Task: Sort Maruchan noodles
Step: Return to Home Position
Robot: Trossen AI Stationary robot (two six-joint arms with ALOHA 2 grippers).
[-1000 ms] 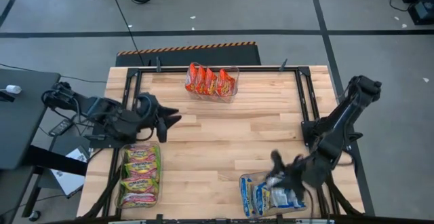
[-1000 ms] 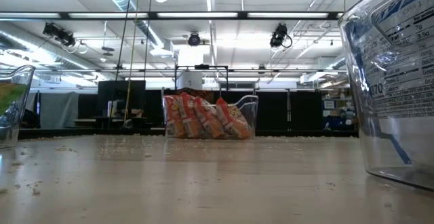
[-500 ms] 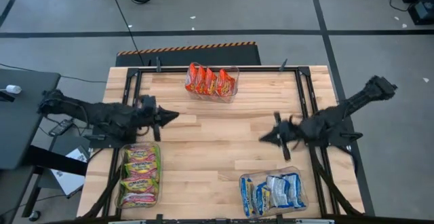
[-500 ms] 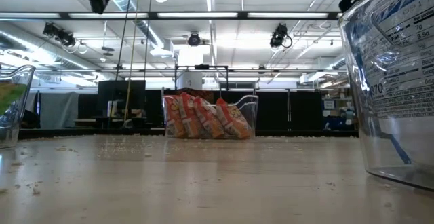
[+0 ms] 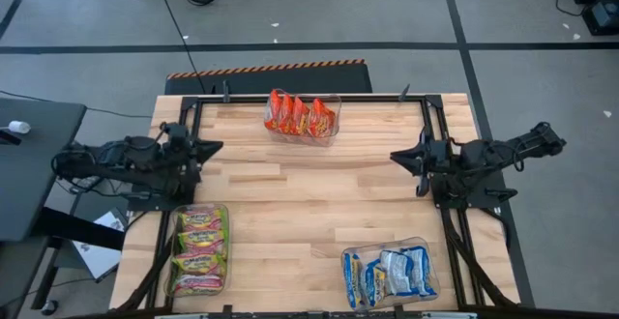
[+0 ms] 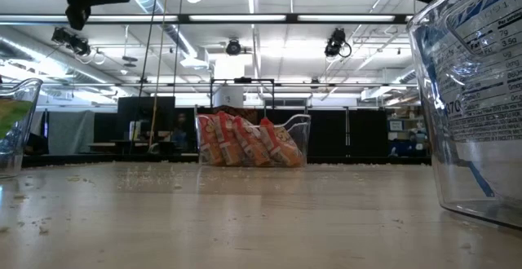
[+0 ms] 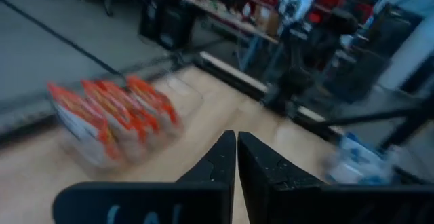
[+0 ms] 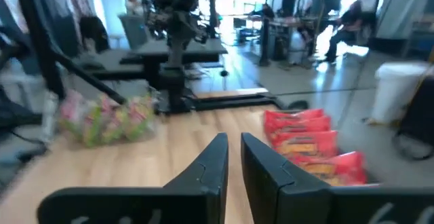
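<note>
Low view: blue noodle packet point(image 6: 481, 73) reads "370"; left tool point(image 7: 236, 134) and right tool point(image 8: 234, 137) both together.

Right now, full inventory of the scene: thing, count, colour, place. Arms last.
red-orange noodle packs: about four, red-orange, standing in the far-middle bin
green-pink-yellow noodle packs: three or four, in the near-left bin
blue-white-yellow noodle packs: several, exact count unclear, in the near-right bin
clear bins: three, transparent, far middle, near left, near right
table: one, light wood, black rails along its edges
left gripper: one, dark, shut, empty, above the table's left edge
right gripper: one, dark, shut, empty, above the table's right side
</note>
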